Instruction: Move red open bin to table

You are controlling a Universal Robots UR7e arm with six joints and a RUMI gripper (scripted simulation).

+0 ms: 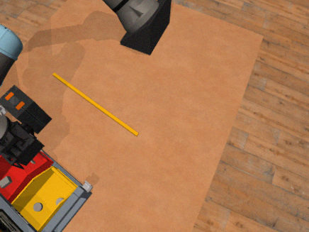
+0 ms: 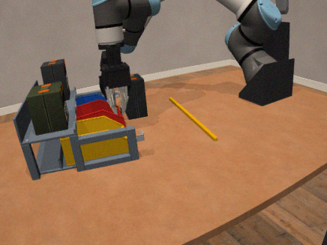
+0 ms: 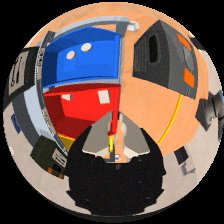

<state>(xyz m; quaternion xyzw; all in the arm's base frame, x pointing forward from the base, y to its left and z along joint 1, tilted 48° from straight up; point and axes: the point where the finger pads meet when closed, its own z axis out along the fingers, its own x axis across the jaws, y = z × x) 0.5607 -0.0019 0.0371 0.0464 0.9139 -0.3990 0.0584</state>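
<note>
The red open bin sits on the grey shelf between a blue bin and a yellow bin. Pale parts lie inside the red bin. My gripper points straight down over the red bin's right side wall and is shut on that wall. In the top view the gripper body hides the fingertips.
A black box with orange marks stands on the table just right of the gripper. A green box and another black box stand on the shelf's top. A yellow stick lies mid-table. The robot base stands at the back right.
</note>
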